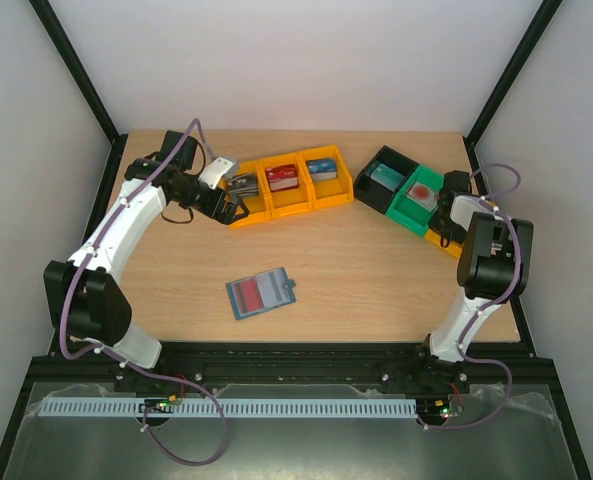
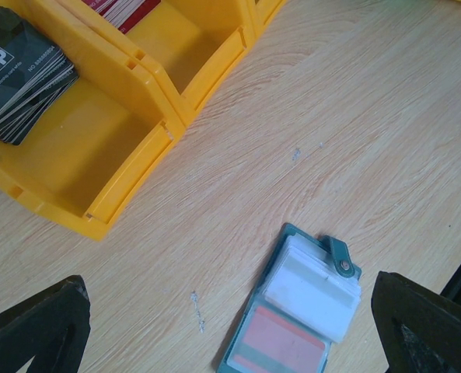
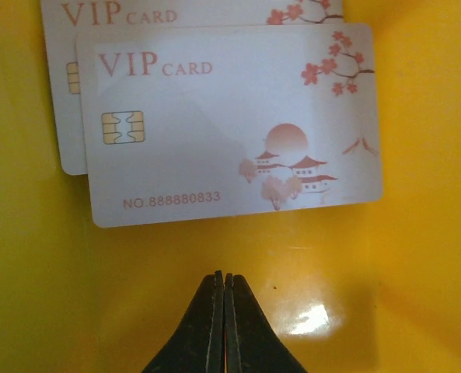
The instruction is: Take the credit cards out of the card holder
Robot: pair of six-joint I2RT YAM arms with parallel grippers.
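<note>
Starting nearest the bases: looking at the holder (image 1: 261, 294) lying open and flat on the table (image 1: 376, 290), about mid-table, well apart from both grippers. Showing a red card (image 1: 246, 296) in its left half, pale sleeves stacked on the other half, with the snap tab poking out on the right. Running its long axis roughly left to right, tilted a bit.

Moving out to the left gripper (image 2: 228, 278): hanging wide open, holding nothing, hovering just off the near corner of the yellow bins (image 1: 286, 205). Reckoning it the nearer of the two to the holder, by a fair margin. Catching the holder low in its wrist view, between the two fingers (image 2: 36, 326) but leaning toward the right one, with the long axis cutting diagonally across the line between them. So probably needing to pull back toward the bases and down, plus a bit of wrist twist to square up on a card edge. Reaching long out to the far left, with the forearm angling in toward the bins.

Going furthest out, on the right: right gripper (image 3: 225, 284) pinched fully shut on nothing, pointing down into the right bin (image 3: 432, 233), with two pale VIP cards (image 3: 230, 124) lying just ahead of the tips, not touching. Standing folded up tall, elbow high, well away from the holder.
</note>
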